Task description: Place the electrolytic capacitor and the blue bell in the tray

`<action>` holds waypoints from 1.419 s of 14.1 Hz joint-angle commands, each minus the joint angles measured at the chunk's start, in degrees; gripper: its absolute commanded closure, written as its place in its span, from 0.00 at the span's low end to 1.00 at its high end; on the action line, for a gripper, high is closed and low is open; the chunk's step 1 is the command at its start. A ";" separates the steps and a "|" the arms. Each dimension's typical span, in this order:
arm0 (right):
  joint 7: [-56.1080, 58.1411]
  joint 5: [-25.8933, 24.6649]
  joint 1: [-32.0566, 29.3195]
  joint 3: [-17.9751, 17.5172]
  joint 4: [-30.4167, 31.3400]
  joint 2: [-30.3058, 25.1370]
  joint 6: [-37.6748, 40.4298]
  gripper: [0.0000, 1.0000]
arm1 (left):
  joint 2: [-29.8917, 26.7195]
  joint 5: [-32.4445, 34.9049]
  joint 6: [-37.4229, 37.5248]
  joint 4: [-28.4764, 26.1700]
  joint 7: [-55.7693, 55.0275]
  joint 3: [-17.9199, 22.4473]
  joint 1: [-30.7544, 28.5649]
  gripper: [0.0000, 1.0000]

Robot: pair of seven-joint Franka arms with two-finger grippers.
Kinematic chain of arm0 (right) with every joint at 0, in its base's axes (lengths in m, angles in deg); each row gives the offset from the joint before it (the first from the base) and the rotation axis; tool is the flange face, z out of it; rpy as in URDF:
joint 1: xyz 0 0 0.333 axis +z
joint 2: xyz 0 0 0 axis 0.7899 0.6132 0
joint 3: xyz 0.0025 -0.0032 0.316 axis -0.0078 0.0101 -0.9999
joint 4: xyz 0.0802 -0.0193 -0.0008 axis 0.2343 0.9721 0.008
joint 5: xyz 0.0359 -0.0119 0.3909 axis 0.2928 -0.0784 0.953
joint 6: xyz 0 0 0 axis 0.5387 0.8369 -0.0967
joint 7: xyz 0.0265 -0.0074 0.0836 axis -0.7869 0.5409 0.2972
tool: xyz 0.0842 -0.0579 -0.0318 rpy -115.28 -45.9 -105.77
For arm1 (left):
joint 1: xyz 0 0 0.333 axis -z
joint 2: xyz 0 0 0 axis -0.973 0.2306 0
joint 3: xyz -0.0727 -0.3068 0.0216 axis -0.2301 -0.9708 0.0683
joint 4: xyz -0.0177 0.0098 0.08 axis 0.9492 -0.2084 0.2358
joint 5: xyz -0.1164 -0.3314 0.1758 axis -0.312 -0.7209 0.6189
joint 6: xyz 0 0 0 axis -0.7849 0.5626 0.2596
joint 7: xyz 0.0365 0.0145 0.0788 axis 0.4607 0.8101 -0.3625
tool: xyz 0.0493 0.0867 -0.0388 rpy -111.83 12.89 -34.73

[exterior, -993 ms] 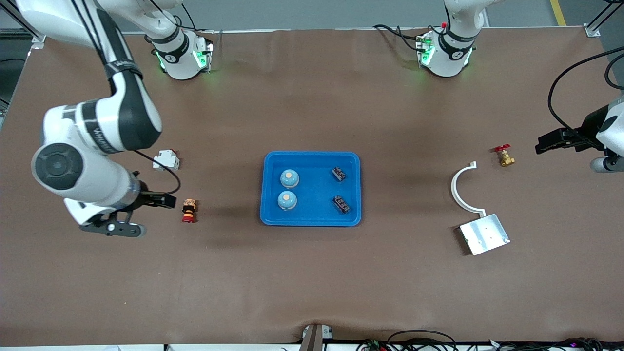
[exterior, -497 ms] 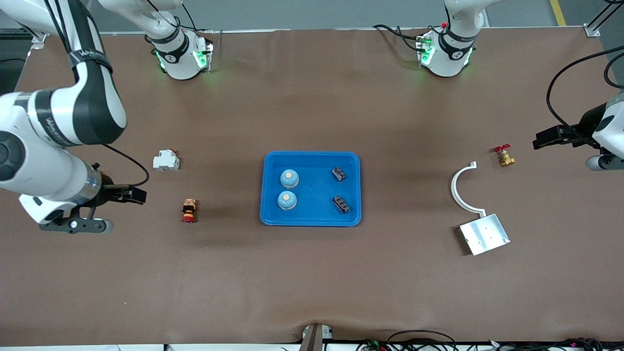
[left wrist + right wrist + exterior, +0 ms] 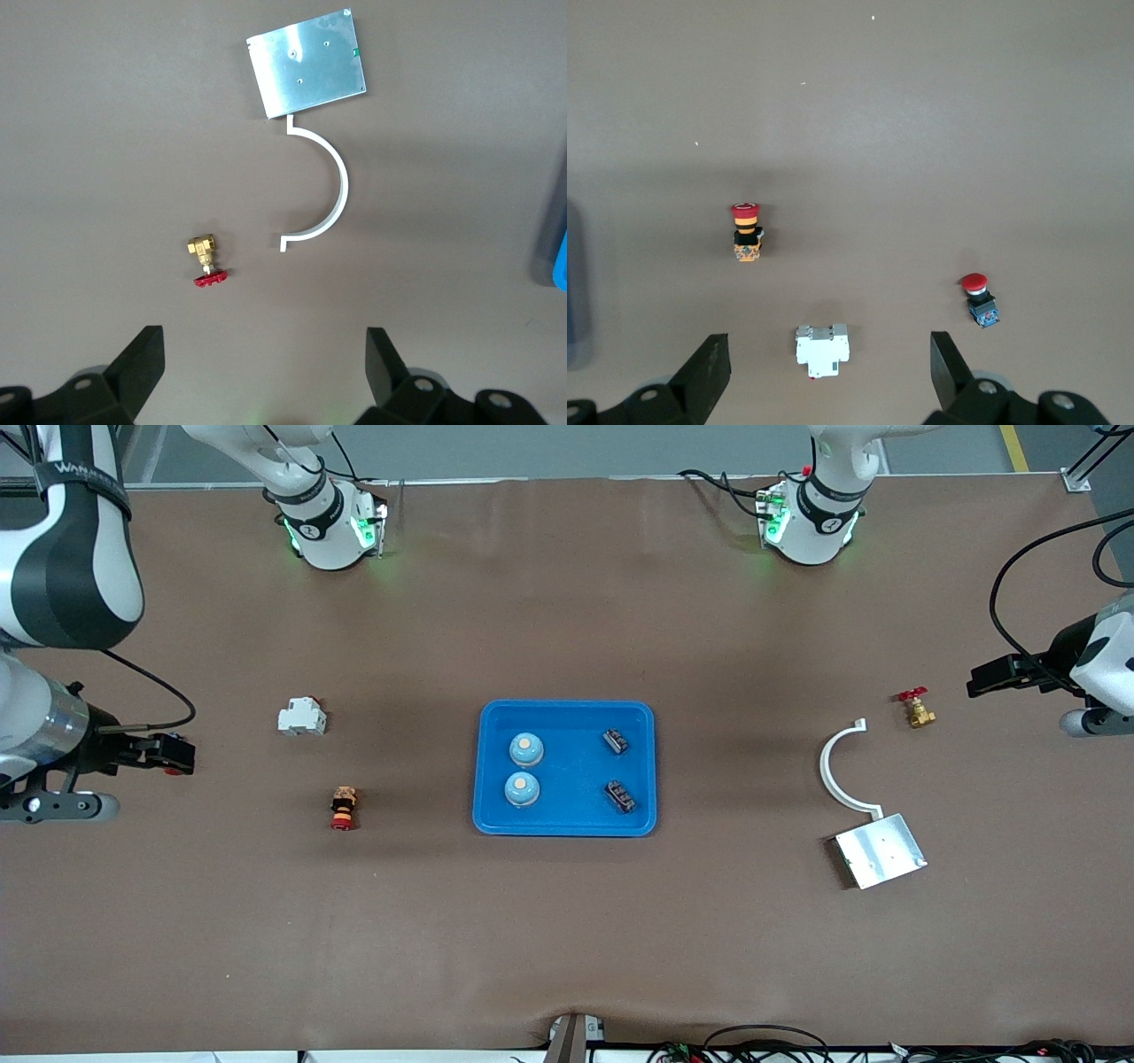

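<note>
My bright blue tray (image 3: 567, 815), shallow with rounded corners and a raised rim, sits at the middle of the brown desk (image 3: 567, 939). In it lie two blue bells (image 3: 525, 750) with orange buttons and two small dark capacitor blocks (image 3: 616, 740). My right gripper (image 3: 830, 372) hangs over the desk's right-arm edge, jaws wide and empty; a second ago it was nearer the tray. My left gripper (image 3: 266, 367) hangs over the left-arm edge near a brass valve (image 3: 918, 708), jaws wide, barely moved.
</note>
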 commanded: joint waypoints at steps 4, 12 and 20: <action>-0.87 5.99 -0.87 -0.77 6.35 -7.39 -0.06 0.00 | 0.40 -1.15 1.39 1.34 0.56 2.32 1.87 0.00; -0.70 7.26 -1.67 -0.68 13.91 -19.43 0.03 0.00 | 1.02 -1.15 1.39 1.69 0.56 2.23 2.48 0.00; -0.79 7.43 -3.07 -0.59 14.09 -20.23 0.12 0.00 | 1.01 -2.20 1.39 3.96 0.39 2.23 2.57 0.00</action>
